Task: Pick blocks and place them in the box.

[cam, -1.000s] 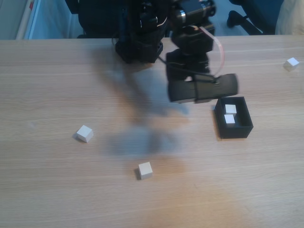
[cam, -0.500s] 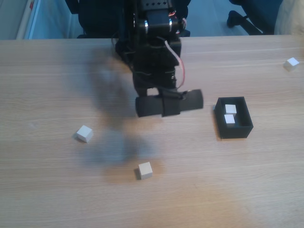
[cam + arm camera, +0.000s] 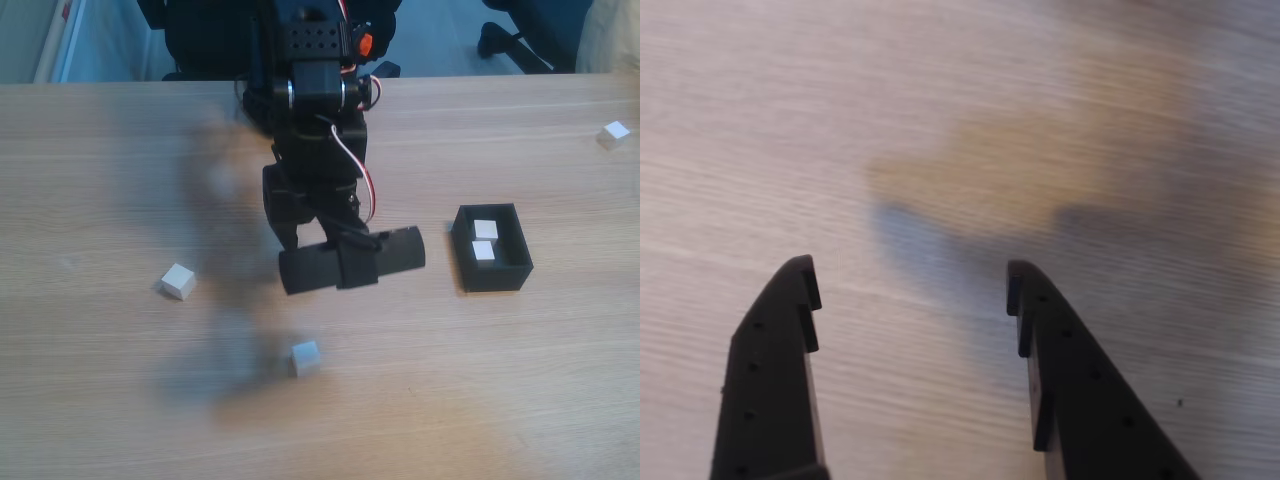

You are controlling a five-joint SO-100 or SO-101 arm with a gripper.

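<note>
Above the middle of the desk (image 3: 560, 400) the gripper (image 3: 910, 290) hangs with its jaws partly open and nothing between them. Toward the front edge lies a block (image 3: 305, 357); to grasp it well, lower straight over it, centred. Toward the right edge, the box (image 3: 492, 277) holds two blocks.

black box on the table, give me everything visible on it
The box in the fixed view is small, black, rectangular and open-topped, with thin matte walls that look like plastic. It sits flat on the wooden table, right of the arm and apart from it. Inside lie two white blocks, one behind the other along its left side, close together or touching; the right side of the floor is bare. Nothing else touches it.
</note>
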